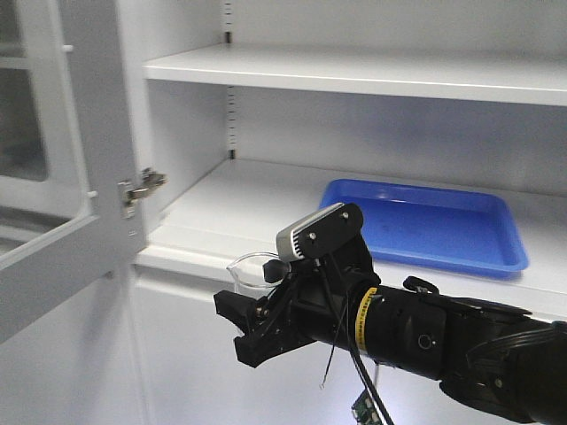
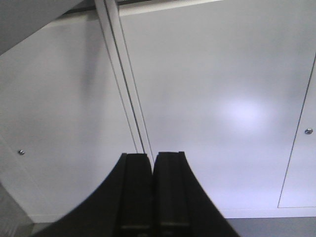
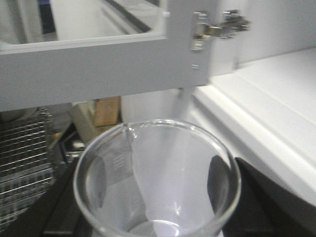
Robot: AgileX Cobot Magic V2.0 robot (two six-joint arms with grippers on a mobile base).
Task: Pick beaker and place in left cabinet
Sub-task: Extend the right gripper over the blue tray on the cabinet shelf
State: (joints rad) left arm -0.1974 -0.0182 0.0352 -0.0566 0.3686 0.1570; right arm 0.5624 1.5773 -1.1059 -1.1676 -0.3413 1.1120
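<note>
Beaker [image 3: 123,148] glass fills the right wrist view: thin, stiff, smooth and empty. I judge it light, slippery and easy to crack, so the straight wall below the flared rim is the sensible place to hold it. The right gripper [image 3: 158,180] has its fingers [image 3: 220,177] partly spread, clamping that wall from both sides. The beaker hangs in the air just in front of the left cabinet [image 1: 248,204] shelf edge, not yet over it, near the open door [image 1: 71,177]. A blue tray [image 1: 425,221] lies on that shelf. The left gripper [image 2: 153,197] is pressed together and empty, facing a white cupboard panel [image 2: 222,98].
</note>
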